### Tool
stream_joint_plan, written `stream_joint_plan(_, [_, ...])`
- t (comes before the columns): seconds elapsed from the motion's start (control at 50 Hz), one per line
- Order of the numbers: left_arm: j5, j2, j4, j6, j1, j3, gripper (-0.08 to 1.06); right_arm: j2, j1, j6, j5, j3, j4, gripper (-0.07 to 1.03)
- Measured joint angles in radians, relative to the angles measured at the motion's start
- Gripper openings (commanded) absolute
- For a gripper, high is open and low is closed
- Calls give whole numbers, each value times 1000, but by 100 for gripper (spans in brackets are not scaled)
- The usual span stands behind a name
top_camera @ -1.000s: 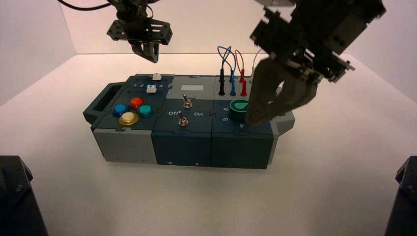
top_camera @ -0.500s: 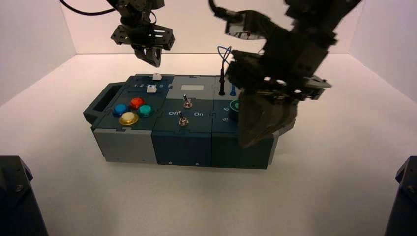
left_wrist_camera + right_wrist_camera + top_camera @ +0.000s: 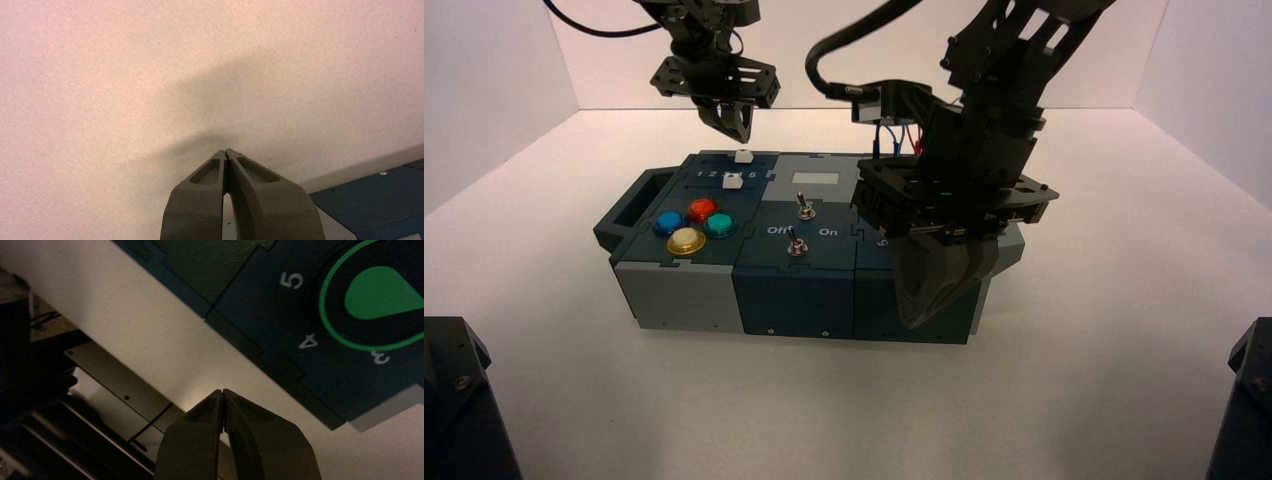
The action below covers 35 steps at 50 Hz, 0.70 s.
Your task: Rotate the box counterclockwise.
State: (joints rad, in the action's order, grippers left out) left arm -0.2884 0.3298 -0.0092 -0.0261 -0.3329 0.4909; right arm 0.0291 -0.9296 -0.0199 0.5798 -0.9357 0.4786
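Note:
The box (image 3: 794,290), dark teal and grey, lies lengthwise on the white table with its handle (image 3: 629,215) at the left end. My right gripper (image 3: 924,315) is shut and hangs over the box's near right corner, hiding the dial from above. In the right wrist view its shut tips (image 3: 222,391) sit just off the box's edge (image 3: 260,347), close to the green dial (image 3: 380,295) and the numbers 5, 4 and 3. My left gripper (image 3: 734,130) hovers shut, holding nothing, above the far left side of the box. The left wrist view shows its tips (image 3: 227,151) over bare table, beside a box corner (image 3: 370,195).
Four coloured buttons (image 3: 692,225) sit at the left of the box top and two toggle switches (image 3: 799,225) in the middle. Blue and red wires (image 3: 894,135) rise behind my right arm. White walls close the table's sides and back. Dark arm bases (image 3: 454,400) occupy both near corners.
My right arm has swung left and toward the near side, bringing its gripper down from beside the dial to the box's near right corner. The left gripper has barely moved.

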Motion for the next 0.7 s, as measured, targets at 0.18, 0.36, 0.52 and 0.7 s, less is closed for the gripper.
stream_joint_plan(0.18, [-6, 15, 0, -11, -8, 2, -3, -14, 58, 0, 2, 6, -28, -2])
stream_joint_plan(0.36, [-34, 32, 0, -20, -28, 2, -3, -20, 87, 0, 8, 9, -54, -2])
stream_joint_plan(0.52, [-49, 35, 0, -26, -43, 0, -3, -44, 95, 0, 11, 23, -72, -2])
stream_joint_plan(0.7, [-87, 35, 3, -34, -49, -11, -3, -74, 114, 0, 12, 41, -98, -2])
